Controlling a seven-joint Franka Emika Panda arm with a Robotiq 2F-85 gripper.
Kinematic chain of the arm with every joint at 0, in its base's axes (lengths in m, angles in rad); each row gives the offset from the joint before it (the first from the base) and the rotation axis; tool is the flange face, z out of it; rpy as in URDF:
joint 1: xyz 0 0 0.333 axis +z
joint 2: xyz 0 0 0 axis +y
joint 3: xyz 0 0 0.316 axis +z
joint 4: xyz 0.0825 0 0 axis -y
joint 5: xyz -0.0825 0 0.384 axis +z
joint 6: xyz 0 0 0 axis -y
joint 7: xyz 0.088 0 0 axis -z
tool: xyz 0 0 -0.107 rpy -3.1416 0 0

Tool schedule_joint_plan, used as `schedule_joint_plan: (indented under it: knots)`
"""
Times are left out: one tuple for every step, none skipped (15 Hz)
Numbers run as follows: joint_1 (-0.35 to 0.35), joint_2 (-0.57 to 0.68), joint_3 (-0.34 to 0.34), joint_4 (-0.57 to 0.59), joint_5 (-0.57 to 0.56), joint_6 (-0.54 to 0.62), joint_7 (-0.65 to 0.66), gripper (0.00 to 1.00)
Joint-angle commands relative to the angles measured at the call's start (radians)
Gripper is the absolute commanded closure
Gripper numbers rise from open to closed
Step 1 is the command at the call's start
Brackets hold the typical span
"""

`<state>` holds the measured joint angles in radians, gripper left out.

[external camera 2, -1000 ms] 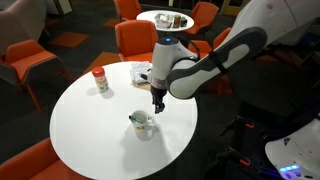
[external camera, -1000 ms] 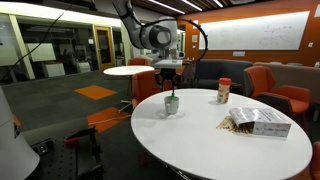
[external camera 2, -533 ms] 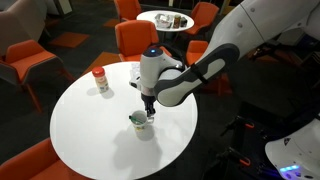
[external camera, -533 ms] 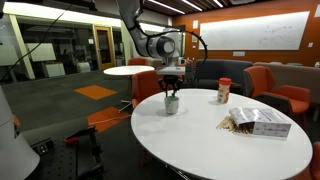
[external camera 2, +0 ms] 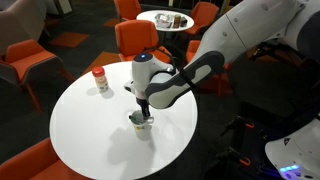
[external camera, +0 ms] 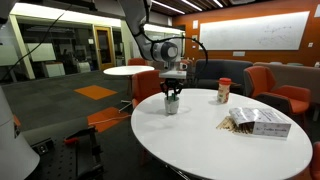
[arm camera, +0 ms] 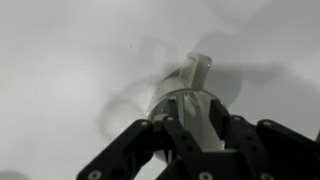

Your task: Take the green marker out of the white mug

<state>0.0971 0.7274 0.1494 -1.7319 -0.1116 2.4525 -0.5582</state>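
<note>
The white mug (external camera: 171, 105) stands on the round white table (external camera: 200, 145), near its edge. It also shows in an exterior view (external camera 2: 143, 127) and in the wrist view (arm camera: 192, 80). A bit of the green marker (external camera 2: 134, 118) shows at the mug's rim; it is too blurred to make out in the wrist view. My gripper (external camera: 172, 93) points straight down over the mug, also seen in an exterior view (external camera 2: 143, 113). In the wrist view (arm camera: 193, 115) its fingers are apart and reach the mug's mouth.
A cream-coloured jar with a red lid (external camera: 224, 91) stands further along the table, also seen in an exterior view (external camera 2: 100, 80). A white box (external camera: 258, 122) lies near the table's edge. Orange chairs (external camera 2: 140, 40) ring the table.
The gripper has moved a little sideways above the mug and has come down to its mouth. The mug and the jar have not moved.
</note>
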Motion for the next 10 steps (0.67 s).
schedule_joint_plan:
  knots:
    - [0.016,0.055,0.000,0.087,-0.032,-0.065,0.064,0.69]
    - [0.017,0.068,0.003,0.105,-0.030,-0.077,0.064,0.71]
    - [0.020,0.080,0.003,0.117,-0.032,-0.075,0.063,0.75]
    - [0.024,0.091,0.001,0.134,-0.033,-0.079,0.064,0.76]
    - [0.023,0.102,0.002,0.146,-0.032,-0.076,0.063,0.82]
    - [0.024,0.112,0.002,0.161,-0.031,-0.075,0.063,0.83]
    - [0.023,0.121,0.003,0.172,-0.030,-0.075,0.062,0.89]
    - [0.022,0.128,0.003,0.183,-0.029,-0.076,0.062,0.91]
    - [0.022,0.137,0.003,0.194,-0.028,-0.077,0.062,0.88]
    - [0.021,0.146,0.004,0.204,-0.028,-0.079,0.060,0.90]
